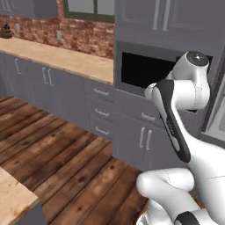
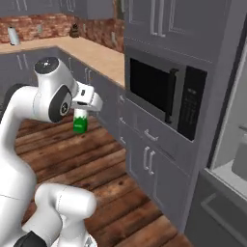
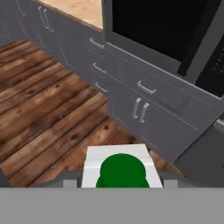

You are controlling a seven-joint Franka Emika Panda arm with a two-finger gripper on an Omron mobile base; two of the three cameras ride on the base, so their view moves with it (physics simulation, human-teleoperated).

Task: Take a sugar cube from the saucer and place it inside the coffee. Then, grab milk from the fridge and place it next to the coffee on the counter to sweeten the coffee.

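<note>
My gripper is shut on the milk, a small white container with a green label. It hangs upright in the air over the wooden floor, in front of the grey cabinets. In the hand view the milk's green cap and white top sit right between my fingers. The fridge stands open at the right, showing pale inner shelves. The tan counter runs along the brick wall to the left of the microwave, and it also appears as a tan counter in the left base view. The coffee and the saucer are out of view.
A black-fronted microwave is built into the tall grey cabinet block beside the fridge, with drawers and doors below it. A second worktop corner juts in at the lower left. Open wooden floor lies between them.
</note>
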